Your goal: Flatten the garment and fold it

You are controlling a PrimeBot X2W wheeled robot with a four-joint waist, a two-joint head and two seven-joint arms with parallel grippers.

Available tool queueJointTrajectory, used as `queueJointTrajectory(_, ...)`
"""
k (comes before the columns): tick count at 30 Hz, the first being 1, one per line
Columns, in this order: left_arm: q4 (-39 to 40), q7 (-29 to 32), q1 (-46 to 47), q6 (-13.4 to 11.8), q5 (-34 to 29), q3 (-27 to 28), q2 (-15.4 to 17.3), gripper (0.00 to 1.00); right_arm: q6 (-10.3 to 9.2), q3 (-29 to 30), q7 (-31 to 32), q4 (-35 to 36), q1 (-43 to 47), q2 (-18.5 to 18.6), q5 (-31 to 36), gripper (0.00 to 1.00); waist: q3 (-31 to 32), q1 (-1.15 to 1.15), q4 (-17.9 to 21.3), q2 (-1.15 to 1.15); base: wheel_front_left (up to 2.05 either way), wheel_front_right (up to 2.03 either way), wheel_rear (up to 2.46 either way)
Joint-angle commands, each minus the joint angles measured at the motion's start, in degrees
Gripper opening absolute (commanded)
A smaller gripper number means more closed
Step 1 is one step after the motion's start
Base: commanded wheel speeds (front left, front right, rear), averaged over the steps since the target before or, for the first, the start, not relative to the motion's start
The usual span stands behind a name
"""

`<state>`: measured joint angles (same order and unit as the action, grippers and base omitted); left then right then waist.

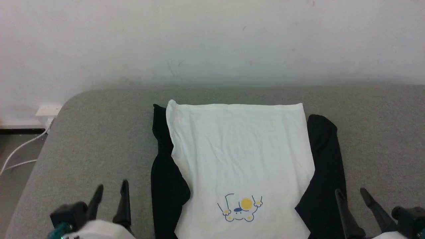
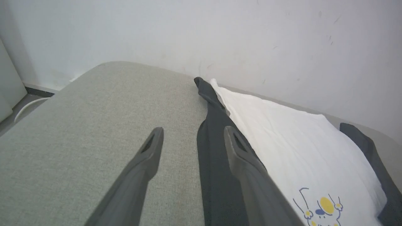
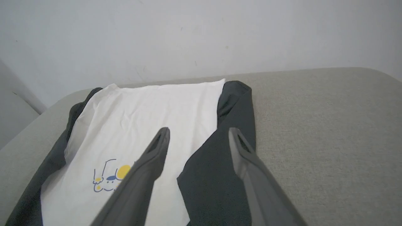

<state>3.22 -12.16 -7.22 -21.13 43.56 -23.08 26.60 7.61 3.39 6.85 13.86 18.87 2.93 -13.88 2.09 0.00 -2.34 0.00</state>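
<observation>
the soft white-bodied, black-sleeved shirt (image 1: 239,159) lies flat at frame centre on the grey padded surface (image 1: 99,132); left gripper (image 1: 111,191) lower left, right gripper (image 1: 351,192) lower right, both spread apart, empty.

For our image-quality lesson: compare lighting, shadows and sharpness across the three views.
Head view: soft, even light on the garment, no hard shadows, creases sharp. Left wrist view: left gripper looms large, soft-edged. Right wrist view: right gripper likewise, sleeves washed greyer.
</observation>
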Motion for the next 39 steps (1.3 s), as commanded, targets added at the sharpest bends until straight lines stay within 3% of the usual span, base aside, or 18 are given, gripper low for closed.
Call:
queueJointTrajectory(1,0.3,-0.4,2.7,-0.2,-0.8,0.7,0.7,1.00,-0.12,0.1,-0.3,0.9,-1.4,0.0,0.1,1.00,-1.5,0.00,0.1,0.00,0.00,0.00,0.00)
queueJointTrajectory(7,-3.0,1.5,17.0,3.4,-1.3,2.5,2.5,1.00,-0.12,0.1,0.3,4.8,-5.6,0.0,1.2,1.00,-7.6,0.00,1.2,0.00,0.00,0.00,0.00)
queueJointTrajectory(14,-13.5,8.5,36.0,11.1,0.4,2.0,4.0,1.00,-0.12,0.1,0.1,7.0,-11.4,0.0,2.8,1.00,-15.3,0.00,3.6,0.00,0.00,0.00,0.00)
queueJointTrajectory(25,-32.4,30.2,56.8,21.0,3.9,-3.4,5.5,1.00,-0.12,-2.2,-0.5,6.8,-17.8,0.0,2.9,1.00,-23.3,0.00,9.1,0.00,0.00,0.00,0.00)
queueJointTrajectory(31,-39.4,40.9,60.2,23.7,6.3,-5.0,7.3,1.00,-0.12,-2.7,-1.4,4.8,-18.7,0.0,1.3,1.00,-26.0,0.00,11.6,0.00,0.00,0.00,0.00)
queueJointTrajectory(39,-45.7,50.4,59.4,24.0,7.3,-7.8,7.7,1.00,-0.12,-3.2,-2.3,2.2,-19.6,0.0,0.0,1.00,-27.3,0.00,13.3,0.00,0.00,0.00,0.00)
